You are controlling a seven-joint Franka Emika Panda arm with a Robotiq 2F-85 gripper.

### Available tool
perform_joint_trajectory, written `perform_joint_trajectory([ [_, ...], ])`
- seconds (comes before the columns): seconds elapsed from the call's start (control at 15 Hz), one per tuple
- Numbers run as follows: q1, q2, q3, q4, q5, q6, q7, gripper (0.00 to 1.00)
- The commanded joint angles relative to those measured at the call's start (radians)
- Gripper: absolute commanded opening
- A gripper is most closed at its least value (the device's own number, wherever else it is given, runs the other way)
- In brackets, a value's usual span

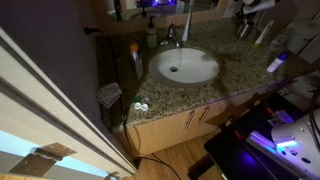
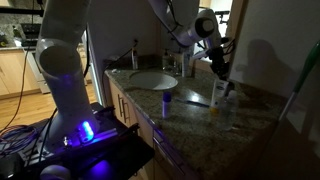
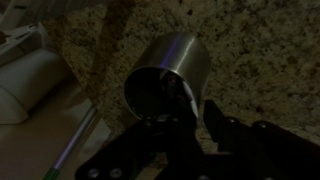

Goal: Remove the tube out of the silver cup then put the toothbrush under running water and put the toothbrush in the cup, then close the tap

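Note:
The silver cup (image 3: 170,72) stands upright on the speckled granite counter, seen from above in the wrist view. A thin white toothbrush handle (image 3: 189,98) leans out of the cup at its near rim. My gripper (image 3: 190,120) hangs just over that rim, jaws a little apart, with the handle in the gap beside the left finger (image 3: 150,135). A fat white shape (image 3: 25,88) lies below, past the counter's edge, left of the cup. In an exterior view the gripper (image 2: 221,72) points down over the cup (image 2: 219,96). The tap (image 1: 172,35) stands behind the basin; I cannot tell whether water runs.
The white basin (image 1: 184,66) is set in the counter, with a soap bottle (image 1: 152,38) and a tall silver can with an orange cap near it. A thin stick (image 3: 75,140) lies near the counter edge. A blue-lit item (image 2: 166,100) stands on the counter.

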Motion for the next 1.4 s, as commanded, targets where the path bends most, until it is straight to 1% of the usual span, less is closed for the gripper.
perform_joint_trajectory([
  [0.0,-0.010,-0.032,0.008,-0.011,0.024,0.001,-0.017,0.58],
  [0.07,-0.011,-0.041,0.009,-0.014,0.028,0.001,-0.024,0.64],
  [0.2,-0.003,-0.050,0.000,-0.012,0.016,-0.004,-0.008,0.77],
  [0.27,-0.003,-0.020,0.002,0.007,0.013,-0.001,-0.003,0.60],
  [0.33,-0.004,-0.028,0.002,0.007,0.013,-0.001,-0.003,0.67],
  [0.4,-0.007,-0.023,0.006,0.012,0.021,-0.012,-0.008,0.49],
  [0.47,-0.005,-0.018,0.003,0.014,0.016,-0.011,-0.002,0.52],
  [0.53,-0.005,-0.013,0.004,0.016,0.018,-0.016,-0.004,0.51],
  [0.73,-0.004,-0.004,0.002,0.016,0.018,-0.015,-0.001,0.30],
  [0.93,-0.001,-0.007,-0.004,0.018,0.009,-0.011,0.004,0.10],
  [1.0,-0.002,-0.009,-0.003,0.020,0.011,-0.011,0.002,0.02],
  [1.13,-0.001,-0.005,-0.004,0.024,0.009,-0.016,0.002,0.00],
  [1.33,0.002,-0.020,-0.010,0.022,0.005,-0.015,0.012,0.00],
])
